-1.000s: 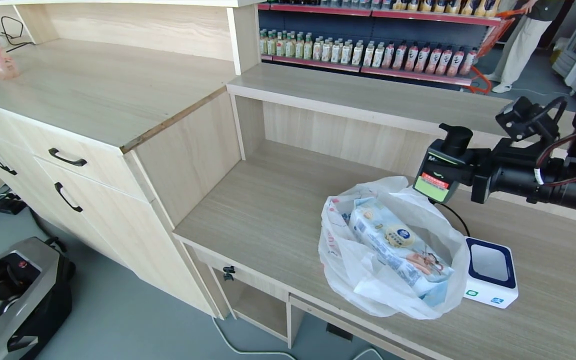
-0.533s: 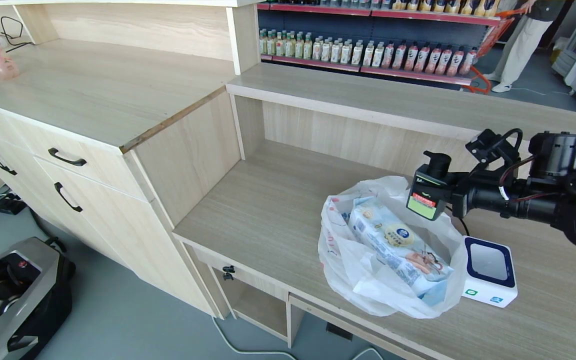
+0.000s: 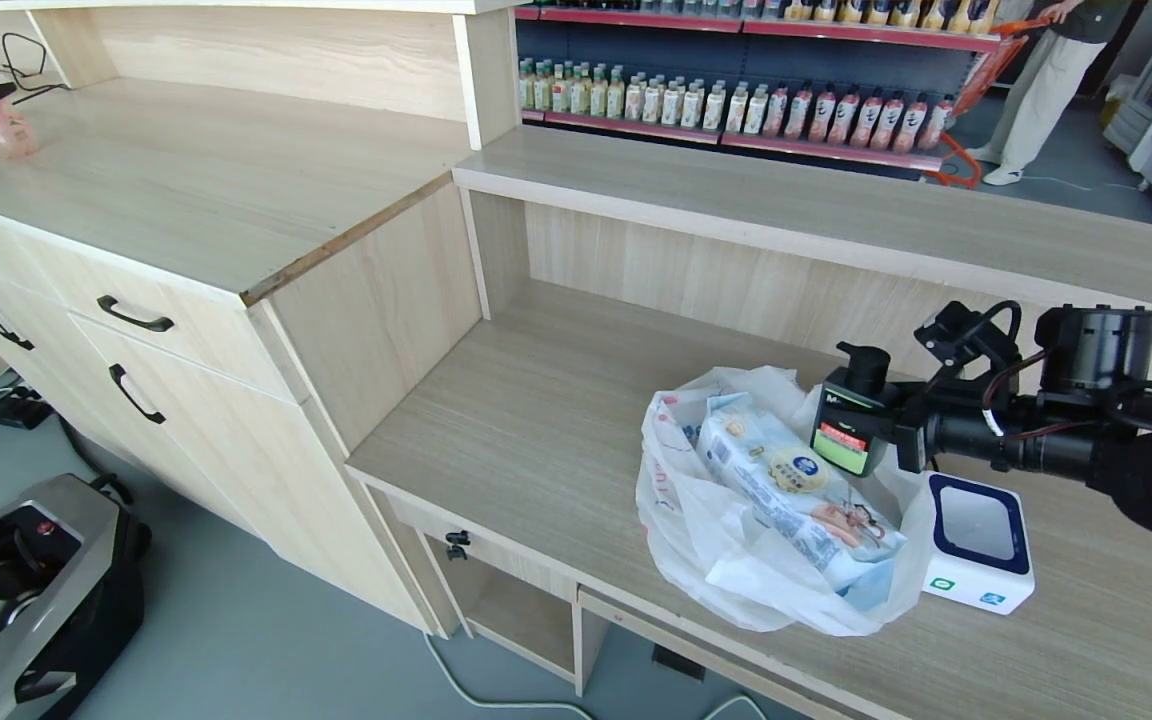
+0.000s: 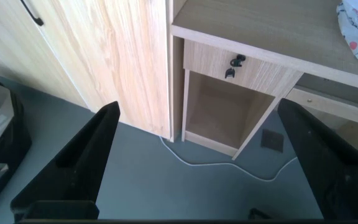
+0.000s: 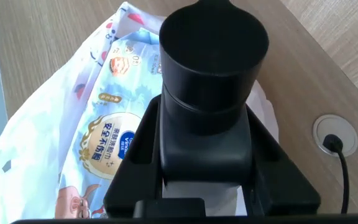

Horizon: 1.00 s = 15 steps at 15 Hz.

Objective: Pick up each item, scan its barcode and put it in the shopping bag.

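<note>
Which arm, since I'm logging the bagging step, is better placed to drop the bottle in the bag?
Right. The right gripper is shut on the black bottle over the open shopping bag; the left gripper hangs open, low by the desk front.

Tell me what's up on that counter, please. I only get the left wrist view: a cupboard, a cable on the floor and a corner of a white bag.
Observer: That corner belongs to the shopping bag, lying open on the counter with a pale blue pack inside.
Visitor: Is anything else going in?
Observer: The right tool grips a dark bottle with a green and red label, over the bag's mouth.
Visitor: And where would it scan things?
Observer: A white scanner with a dark blue frame sits on the counter right beside the bag, on the robot's right.
</note>
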Tool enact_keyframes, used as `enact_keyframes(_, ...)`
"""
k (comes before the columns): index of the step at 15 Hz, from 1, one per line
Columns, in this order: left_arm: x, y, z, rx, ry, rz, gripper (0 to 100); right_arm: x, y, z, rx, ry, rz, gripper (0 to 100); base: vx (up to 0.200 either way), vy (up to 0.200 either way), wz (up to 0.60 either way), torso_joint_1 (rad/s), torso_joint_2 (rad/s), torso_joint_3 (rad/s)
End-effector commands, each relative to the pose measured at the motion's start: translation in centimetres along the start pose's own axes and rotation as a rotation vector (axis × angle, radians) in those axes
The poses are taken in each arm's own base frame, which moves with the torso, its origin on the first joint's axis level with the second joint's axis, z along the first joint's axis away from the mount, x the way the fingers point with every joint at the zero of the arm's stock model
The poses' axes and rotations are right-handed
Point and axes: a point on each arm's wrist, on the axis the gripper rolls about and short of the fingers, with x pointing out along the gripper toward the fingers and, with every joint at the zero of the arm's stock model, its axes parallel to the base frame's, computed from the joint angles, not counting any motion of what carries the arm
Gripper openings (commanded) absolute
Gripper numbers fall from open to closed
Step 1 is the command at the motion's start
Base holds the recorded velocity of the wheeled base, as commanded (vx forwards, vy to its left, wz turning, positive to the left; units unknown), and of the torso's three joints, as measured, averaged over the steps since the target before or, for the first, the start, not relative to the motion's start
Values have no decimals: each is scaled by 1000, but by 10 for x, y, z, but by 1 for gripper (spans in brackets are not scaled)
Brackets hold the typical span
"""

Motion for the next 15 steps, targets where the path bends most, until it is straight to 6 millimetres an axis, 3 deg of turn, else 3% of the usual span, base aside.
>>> enact_keyframes(1,0,0,0,0,2,0,100,-3,1,-4,3,11,-1,0,0,0,0,0,0,0)
enact_keyframes(4,0,0,0,0,1,0,100,-6,1,-24,-4,62,-3,0,0,0,0,0,0,0)
enact_keyframes(15,0,0,0,0,1,0,100,-1,6,-46,15,85,5,0,0,0,0,0,0,0)
